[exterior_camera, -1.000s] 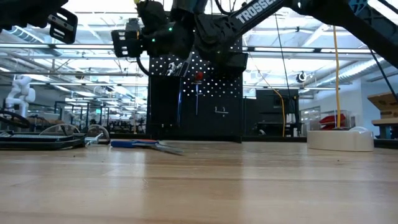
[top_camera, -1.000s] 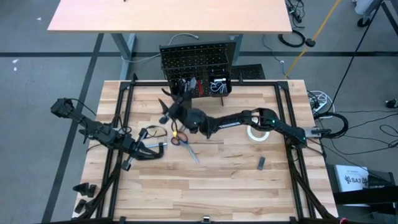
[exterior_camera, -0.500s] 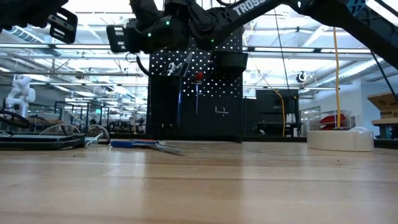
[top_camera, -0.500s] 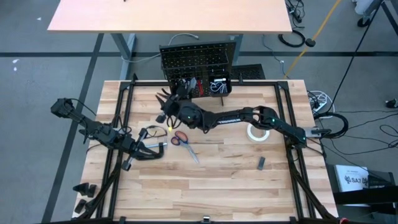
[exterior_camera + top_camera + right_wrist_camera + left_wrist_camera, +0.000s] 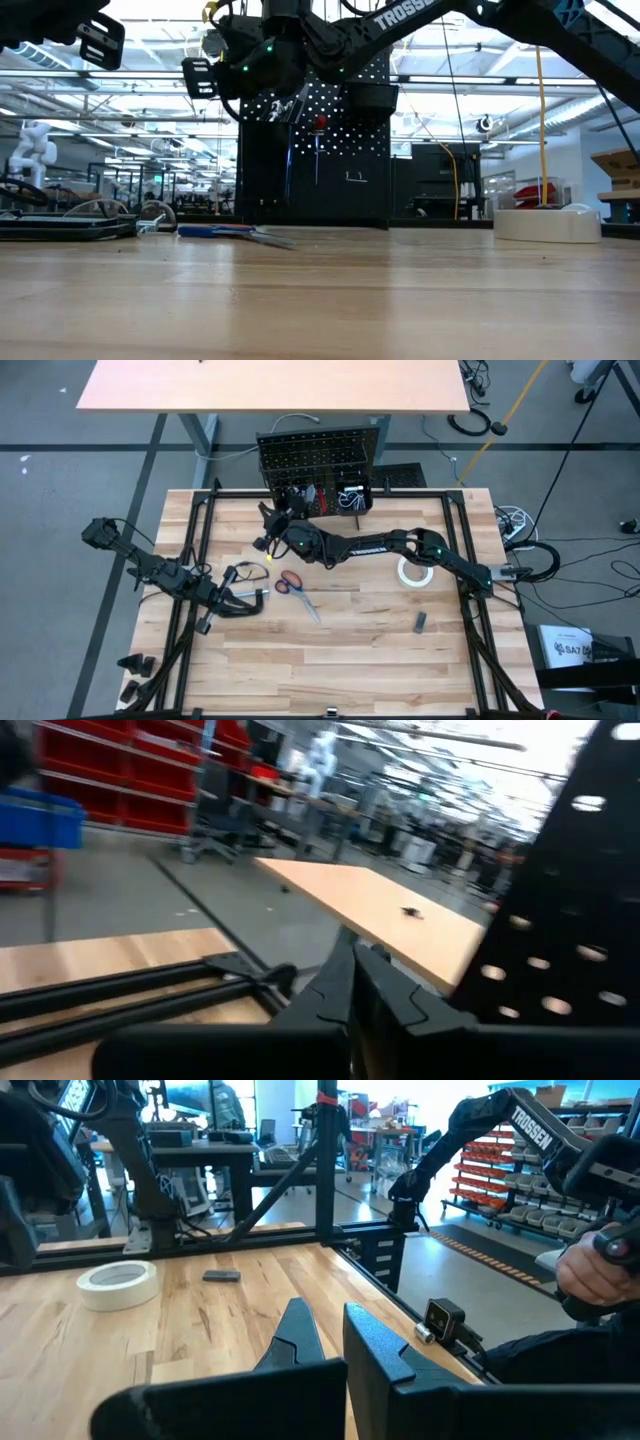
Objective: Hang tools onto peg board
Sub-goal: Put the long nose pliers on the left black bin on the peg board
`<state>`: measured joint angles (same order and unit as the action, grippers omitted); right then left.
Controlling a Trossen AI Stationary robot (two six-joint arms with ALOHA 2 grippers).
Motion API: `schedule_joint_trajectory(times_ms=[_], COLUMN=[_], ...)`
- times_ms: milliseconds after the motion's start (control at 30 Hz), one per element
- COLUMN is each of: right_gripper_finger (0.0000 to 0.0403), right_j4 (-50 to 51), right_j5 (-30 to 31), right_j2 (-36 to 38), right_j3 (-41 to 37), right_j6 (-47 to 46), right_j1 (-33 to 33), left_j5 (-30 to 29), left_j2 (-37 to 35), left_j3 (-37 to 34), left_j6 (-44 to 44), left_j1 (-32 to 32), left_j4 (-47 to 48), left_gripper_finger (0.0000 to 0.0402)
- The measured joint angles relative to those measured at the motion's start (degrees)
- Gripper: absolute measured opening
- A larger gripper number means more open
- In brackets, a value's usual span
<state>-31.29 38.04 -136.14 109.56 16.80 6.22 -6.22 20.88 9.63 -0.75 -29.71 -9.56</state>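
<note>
Because the peg board (image 5: 318, 460) stands upright at the far edge of the table (image 5: 360, 650), we take it as our landmark and read the scene from left to right. Well to the left of the peg board and nearer us, our left gripper (image 5: 208, 616) is held well above the tabletop with its jaws closed on nothing we can make out; we judge it is parked there to stay out of the way. Just beside it lie the black C-clamp (image 5: 245, 603) and what may be safety glasses (image 5: 243, 572), within easy reach for a later pick. A little closer to the peg board's foot, the red-handled scissors (image 5: 290, 582) lie flat, blades pointing away from the board. Directly in front of the peg board's left half, our right gripper (image 5: 270, 520) hangs raised above the table, jaws shut tight with no tool showing between them in its wrist view; the perforated panel (image 5: 590, 890) fills one side of that view, so we judge the arm is close to the holes. Tools (image 5: 310, 498) hang on the board or stand in its bins. To the right of the peg board, nearer us, the white tape roll (image 5: 414, 573) and a small dark piece (image 5: 421, 622) wait on the wood.
</note>
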Motion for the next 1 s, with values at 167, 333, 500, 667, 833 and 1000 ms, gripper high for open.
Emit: schedule_joint_trajectory(times_ms=[167,333,500,667,833,1000], right_gripper_finger=[0.0000,0.0000,0.0000,0.0000,0.0000,0.0000], right_j4=[0.48,-1.40,-7.52,-15.24,-18.18,-18.71], right_j5=[9.10,15.99,17.64,23.49,31.86,34.33], right_j2=[0.00,0.00,0.00,0.00,0.00,0.26], right_j3=[0.00,0.00,0.00,0.00,-0.09,-0.33], right_j6=[0.33,2.98,8.48,20.41,26.47,24.51], right_j1=[-0.11,-0.15,-0.94,-3.08,-4.75,-2.12], left_j5=[0.00,0.00,0.00,0.66,1.46,1.49], left_j2=[-0.01,0.00,-0.01,0.00,-0.01,-0.01], left_j3=[0.00,0.00,0.02,0.00,0.01,0.00], left_j6=[-0.01,-0.02,-0.04,-0.42,-0.17,-0.37], left_j1=[0.00,0.00,0.00,-0.02,-0.02,-0.02], left_j4=[-0.01,0.05,1.29,1.67,1.57,1.53], left_gripper_finger=[0.0000,0.0000,0.0000,0.0000,0.0000,0.0000])
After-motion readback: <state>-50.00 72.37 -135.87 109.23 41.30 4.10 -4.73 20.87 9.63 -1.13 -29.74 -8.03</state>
